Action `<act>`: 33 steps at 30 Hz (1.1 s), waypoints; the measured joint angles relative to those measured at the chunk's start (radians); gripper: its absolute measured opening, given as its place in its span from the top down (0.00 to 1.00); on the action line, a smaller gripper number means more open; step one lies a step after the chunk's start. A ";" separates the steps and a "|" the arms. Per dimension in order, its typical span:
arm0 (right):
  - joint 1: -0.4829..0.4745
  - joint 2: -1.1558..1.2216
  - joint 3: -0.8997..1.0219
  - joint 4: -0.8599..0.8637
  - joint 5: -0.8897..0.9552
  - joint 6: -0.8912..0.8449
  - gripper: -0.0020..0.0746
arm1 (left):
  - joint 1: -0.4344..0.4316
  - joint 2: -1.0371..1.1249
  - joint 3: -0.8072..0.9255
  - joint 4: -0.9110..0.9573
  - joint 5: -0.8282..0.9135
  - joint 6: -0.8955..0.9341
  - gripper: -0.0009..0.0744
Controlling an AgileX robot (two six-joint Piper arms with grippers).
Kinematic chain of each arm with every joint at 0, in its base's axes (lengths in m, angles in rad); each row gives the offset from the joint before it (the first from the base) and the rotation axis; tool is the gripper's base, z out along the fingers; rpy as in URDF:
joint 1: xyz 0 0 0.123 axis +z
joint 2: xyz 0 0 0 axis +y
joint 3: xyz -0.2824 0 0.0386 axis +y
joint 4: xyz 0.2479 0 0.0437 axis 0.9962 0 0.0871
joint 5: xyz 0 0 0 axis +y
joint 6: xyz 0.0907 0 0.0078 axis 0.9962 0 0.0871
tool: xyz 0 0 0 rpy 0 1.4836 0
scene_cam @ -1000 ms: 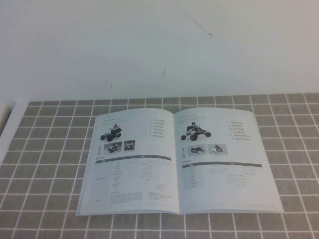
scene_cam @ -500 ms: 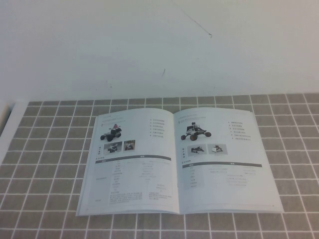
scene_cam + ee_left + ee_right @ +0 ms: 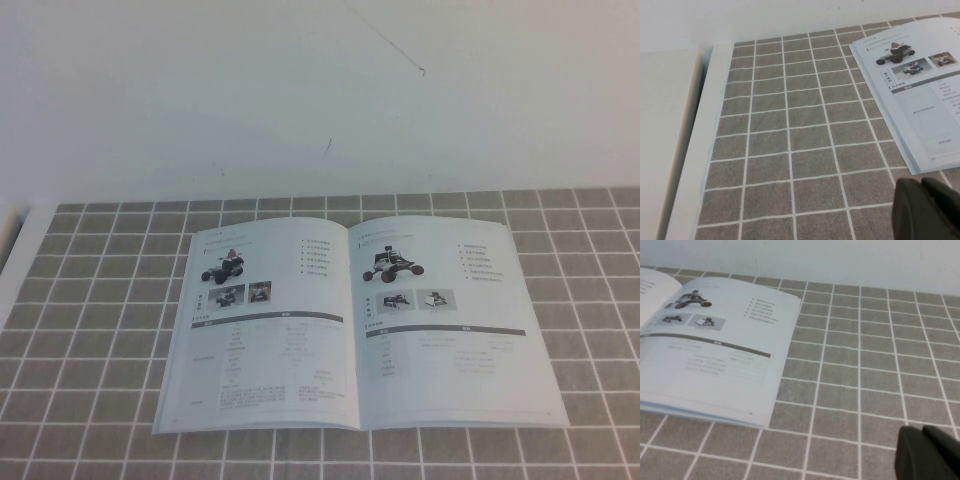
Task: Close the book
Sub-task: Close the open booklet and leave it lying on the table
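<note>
The mat (image 3: 90,300) and the book (image 3: 355,325), lying open and flat at mat centre with its spine running 12 to 6 o'clock, match the earlier frames. Nothing has moved, so I judge closing not yet begun. No containers are visible. The left gripper (image 3: 926,209) sits off the book's 7 o'clock corner and the right gripper (image 3: 927,452) off its 5 o'clock corner. I cannot tell either's state.

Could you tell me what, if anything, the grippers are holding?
Nothing: the left gripper hangs off the book's left edge, the right gripper off its right edge, neither touching it.
</note>
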State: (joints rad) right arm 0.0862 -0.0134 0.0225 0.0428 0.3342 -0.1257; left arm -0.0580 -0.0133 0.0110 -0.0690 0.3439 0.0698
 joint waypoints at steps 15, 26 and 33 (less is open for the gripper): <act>0.000 0.000 0.000 -0.009 0.000 0.002 0.98 | 0.000 0.000 0.000 0.000 0.000 0.000 0.99; 0.000 0.000 0.000 -0.010 0.000 0.002 0.98 | 0.000 0.000 0.000 0.000 0.000 0.000 0.99; 0.000 0.000 0.000 -0.026 0.000 0.002 0.98 | 0.000 0.000 0.000 0.050 0.000 0.024 0.99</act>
State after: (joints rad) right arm 0.0862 -0.0134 0.0225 0.0166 0.3342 -0.1234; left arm -0.0580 -0.0133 0.0110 -0.0193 0.3439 0.0942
